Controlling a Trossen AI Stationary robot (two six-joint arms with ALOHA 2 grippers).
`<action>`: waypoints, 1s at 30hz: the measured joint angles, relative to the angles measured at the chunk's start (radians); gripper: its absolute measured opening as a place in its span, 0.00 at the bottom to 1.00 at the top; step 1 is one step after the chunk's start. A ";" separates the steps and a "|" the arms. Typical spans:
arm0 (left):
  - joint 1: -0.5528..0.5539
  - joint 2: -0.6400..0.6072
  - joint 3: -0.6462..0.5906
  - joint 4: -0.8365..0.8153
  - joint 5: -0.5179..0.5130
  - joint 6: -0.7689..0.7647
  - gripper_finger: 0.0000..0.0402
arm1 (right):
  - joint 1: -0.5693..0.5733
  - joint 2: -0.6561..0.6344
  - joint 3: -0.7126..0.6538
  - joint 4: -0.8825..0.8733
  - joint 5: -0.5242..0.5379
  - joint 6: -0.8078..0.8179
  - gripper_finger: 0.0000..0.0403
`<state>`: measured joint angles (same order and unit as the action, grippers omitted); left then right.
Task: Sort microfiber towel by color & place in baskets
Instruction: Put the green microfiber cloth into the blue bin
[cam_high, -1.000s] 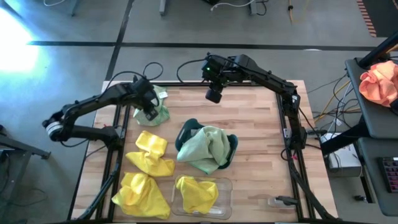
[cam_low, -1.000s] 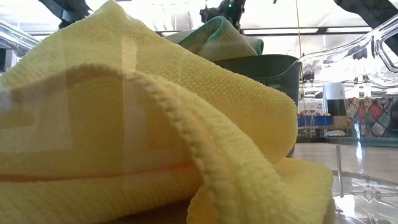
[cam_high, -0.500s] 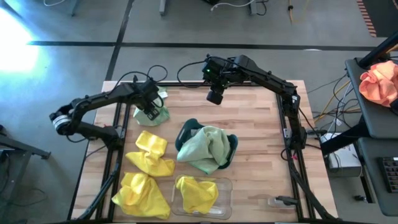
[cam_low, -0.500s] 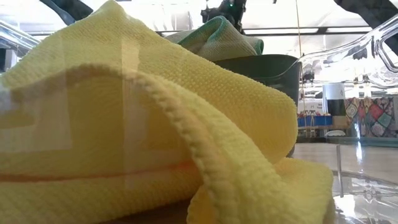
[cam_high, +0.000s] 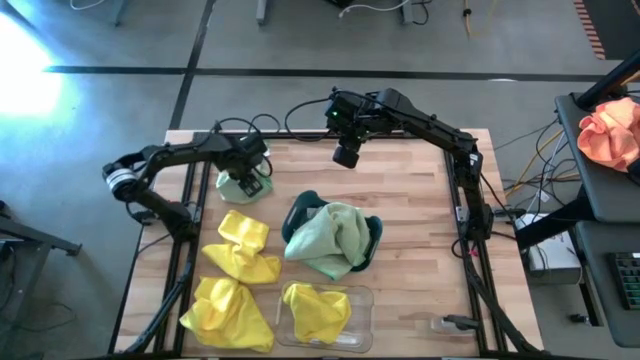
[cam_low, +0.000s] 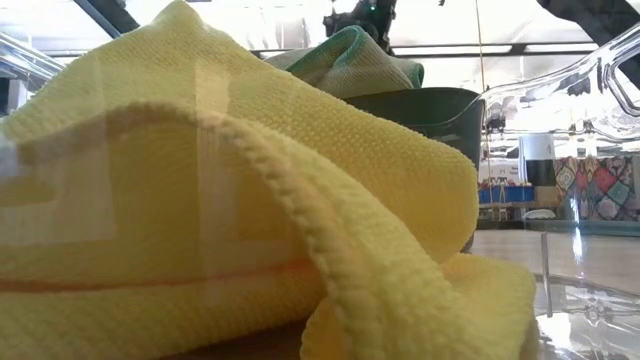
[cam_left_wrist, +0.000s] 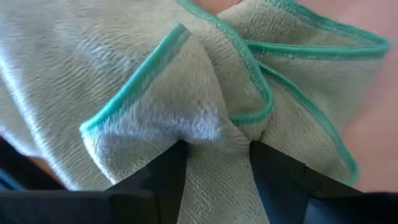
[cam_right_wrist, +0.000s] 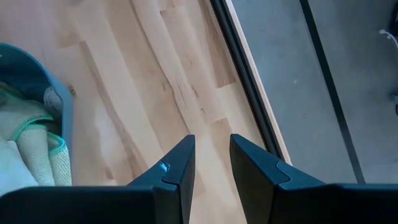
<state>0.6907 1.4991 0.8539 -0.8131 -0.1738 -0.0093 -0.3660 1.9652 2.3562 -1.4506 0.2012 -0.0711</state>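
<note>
Reaching now: the left gripper (cam_left_wrist: 214, 163) has its fingers parted over a bunched fold of the pale green towel (cam_left_wrist: 186, 81) at the table's far left corner.
Change: over the last second the left arm's elbow has drawn in toward the table and the gripper has settled lower onto that towel (cam_high: 244, 183), which now looks more gathered under it.
Meaning: the grasp is not made yet; the likely next step is to close the fingers on the cloth, then carry it to the dark teal basket (cam_high: 372, 232), where another green towel (cam_high: 335, 240) already lies heaped.
Near side: the clear basket (cam_high: 362, 297) at the table's front edge holds one yellow towel (cam_high: 315, 312); two more yellow towels (cam_high: 238, 250) lie loose on the table to its left, still unsorted.
Right gripper (cam_right_wrist: 210, 163): unchanged, hovering above the far edge of the table, fingers slightly parted around nothing.
Table (cam_high: 420, 230): pale wooden planks, bare on the right half.
Room: grey floor with dark lines beyond; an orange-pink cloth (cam_high: 610, 132) sits on a side bench at right.
</note>
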 joint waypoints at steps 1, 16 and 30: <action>0.000 0.015 0.000 0.005 0.000 0.000 0.41 | 0.000 0.000 0.000 -0.006 0.000 0.000 0.23; 0.000 0.130 0.003 0.062 0.005 -0.004 0.40 | 0.000 0.000 0.000 -0.040 0.000 0.012 0.23; -0.001 0.092 0.000 0.079 0.009 -0.075 0.05 | 0.000 0.000 0.000 -0.040 0.000 0.011 0.23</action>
<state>0.6895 1.5906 0.8539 -0.7342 -0.1646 -0.0847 -0.3660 1.9648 2.3562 -1.4902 0.2012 -0.0597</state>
